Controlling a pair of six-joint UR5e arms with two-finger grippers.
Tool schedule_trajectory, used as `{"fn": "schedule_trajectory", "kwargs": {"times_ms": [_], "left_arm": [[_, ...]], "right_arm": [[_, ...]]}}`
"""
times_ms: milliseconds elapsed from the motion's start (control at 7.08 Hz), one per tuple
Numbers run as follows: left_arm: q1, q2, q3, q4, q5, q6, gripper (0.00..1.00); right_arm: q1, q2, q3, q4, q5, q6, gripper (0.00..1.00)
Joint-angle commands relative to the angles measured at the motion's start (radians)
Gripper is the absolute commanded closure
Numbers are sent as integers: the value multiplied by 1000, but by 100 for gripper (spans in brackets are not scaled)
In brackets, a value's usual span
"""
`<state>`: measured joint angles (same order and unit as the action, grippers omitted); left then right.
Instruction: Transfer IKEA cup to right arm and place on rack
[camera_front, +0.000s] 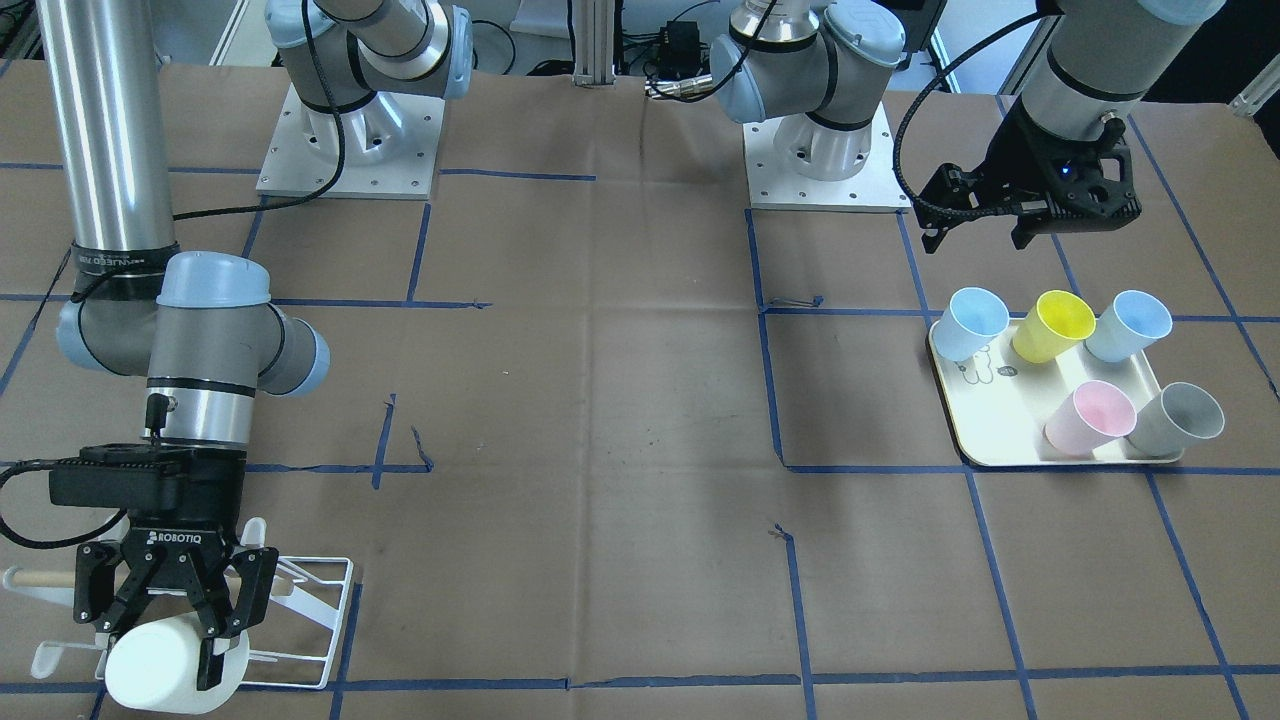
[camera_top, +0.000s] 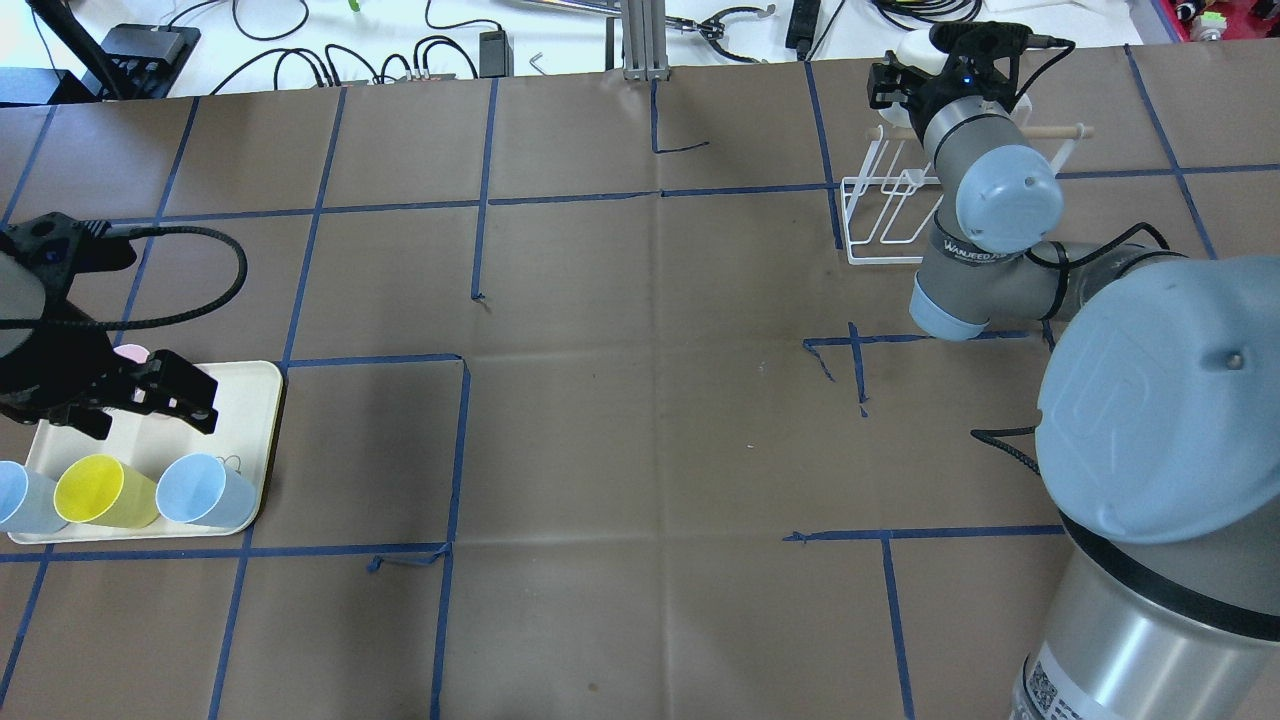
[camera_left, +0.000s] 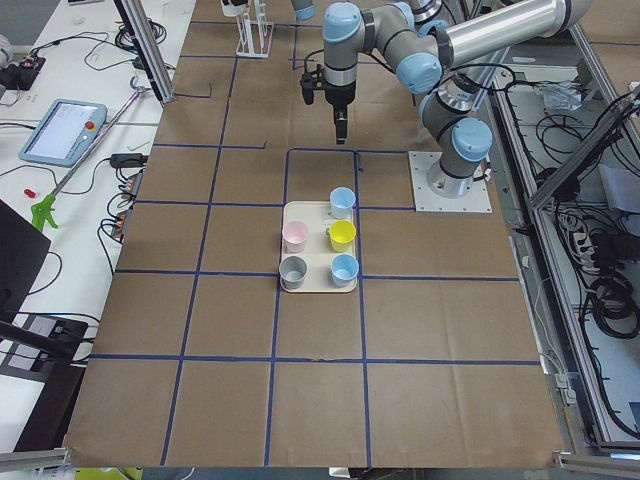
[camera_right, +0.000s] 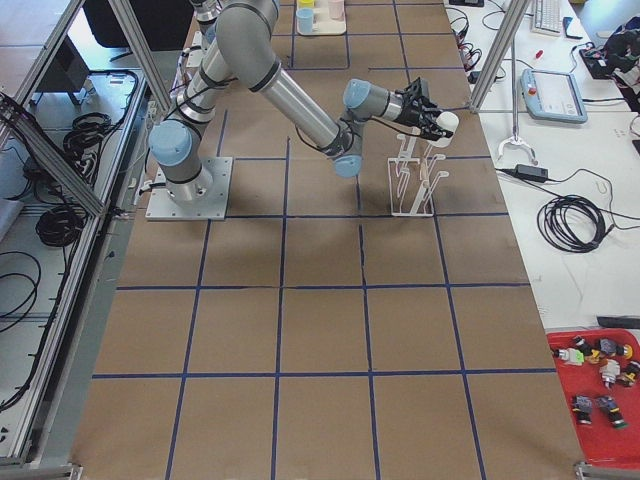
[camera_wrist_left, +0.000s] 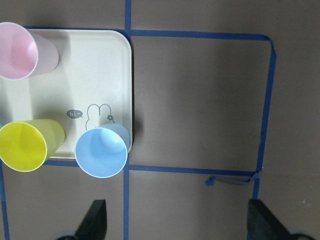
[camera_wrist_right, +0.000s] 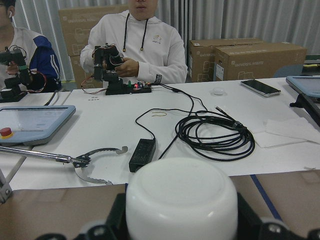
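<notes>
My right gripper (camera_front: 165, 625) is shut on a white cup (camera_front: 160, 668) and holds it on its side over the white wire rack (camera_front: 315, 600) with its wooden dowel. The right wrist view shows the cup's base (camera_wrist_right: 181, 200) between the fingers. The overhead view shows the same gripper (camera_top: 915, 62) at the rack (camera_top: 880, 205), near the table's far edge. I cannot tell whether the cup touches the prongs. My left gripper (camera_front: 985, 225) is open and empty, hovering beside the cream tray (camera_front: 975, 440); its spread fingertips (camera_wrist_left: 95, 220) show in the left wrist view.
The tray (camera_wrist_left: 90, 70) holds a pink cup (camera_front: 1090, 415), a grey cup (camera_front: 1178, 420), a yellow cup (camera_front: 1053, 325) and two pale blue cups (camera_front: 975, 322). Blue tape lines cross the brown table. Operators and cables sit past the far edge (camera_wrist_right: 135, 45).
</notes>
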<state>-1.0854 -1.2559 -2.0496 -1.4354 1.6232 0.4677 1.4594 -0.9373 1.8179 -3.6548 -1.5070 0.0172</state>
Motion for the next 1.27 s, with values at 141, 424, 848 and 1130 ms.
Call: {"fn": "schedule_trajectory", "kwargs": {"times_ms": [141, 424, 848, 1130], "left_arm": [[156, 47, -150, 139, -11, 201, 1], [154, 4, -168, 183, -28, 200, 1], [154, -103, -282, 418, -57, 99, 1], [154, -160, -313, 479, -57, 91, 3]], "right_arm": [[1, -3, 15, 4, -2, 13, 0], [1, -15, 12, 2, -1, 13, 0], [9, -107, 18, 2, 5, 18, 0], [18, -210, 61, 15, 17, 93, 0]]}}
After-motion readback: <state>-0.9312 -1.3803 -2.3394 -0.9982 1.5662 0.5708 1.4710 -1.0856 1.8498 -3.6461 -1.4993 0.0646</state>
